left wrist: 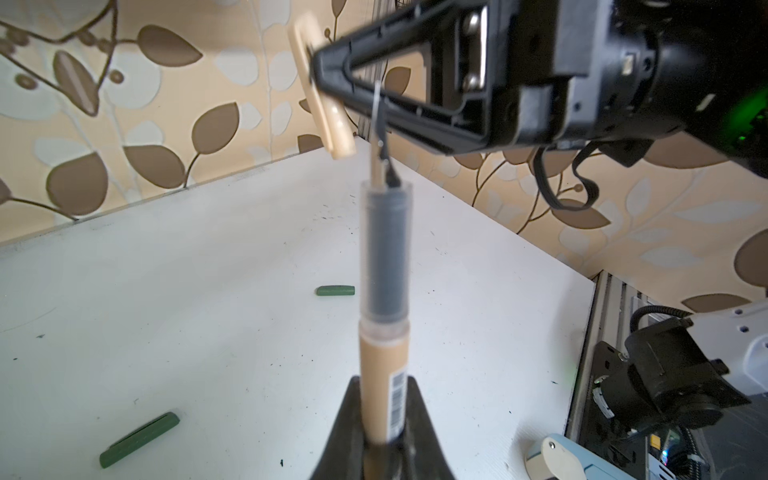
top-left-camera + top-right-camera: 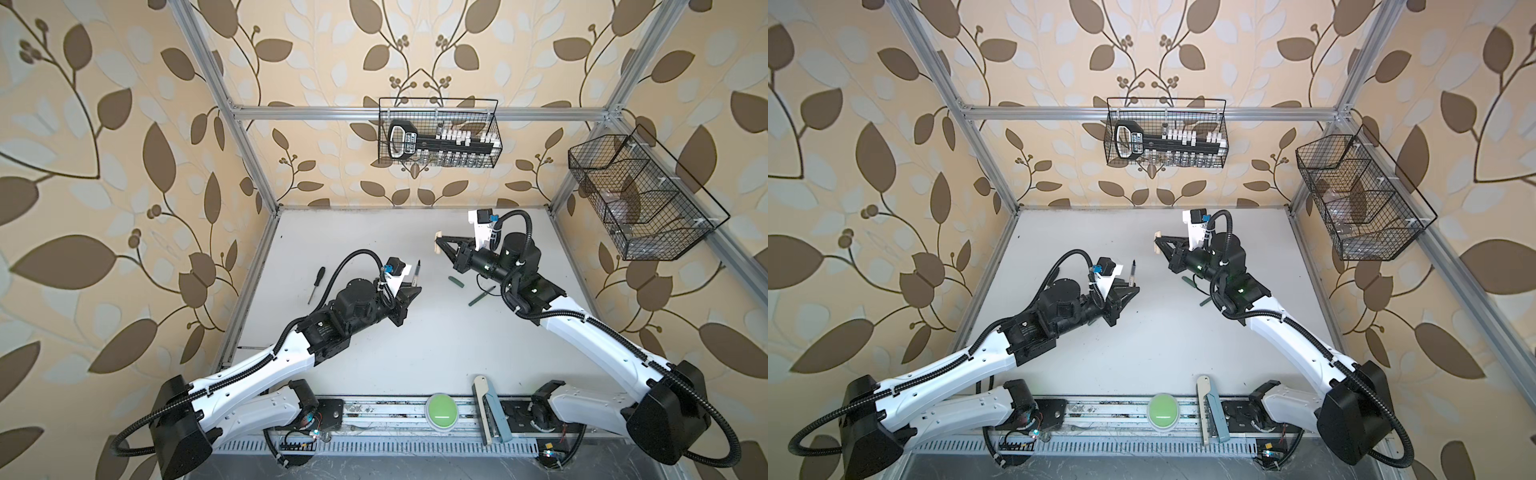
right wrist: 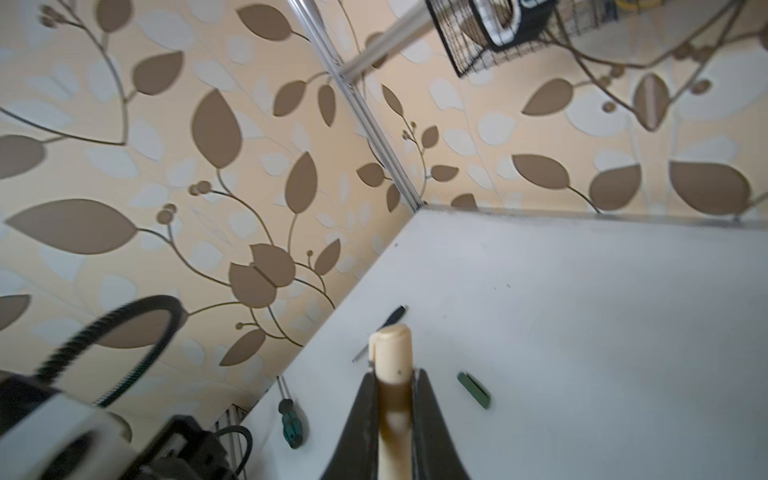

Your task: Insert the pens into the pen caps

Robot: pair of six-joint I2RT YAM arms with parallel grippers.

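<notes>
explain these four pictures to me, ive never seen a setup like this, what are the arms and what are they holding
This is a robot: a left arm and a right arm mounted at the front of a white table, each ending in a two-finger gripper. Two pictures look down from overhead, side by side, so they are nearly the same. The other two come from a small camera on each wrist, looking along the fingers. The left gripper is shut on a beige pen, its dark tip aimed towards the right gripper, which is shut on the matching beige cap. Pen and cap are not yet joined. On the table lie a dark green cap, a dark green pen, a black-handled screwdriver and a green-handled tool.
</notes>
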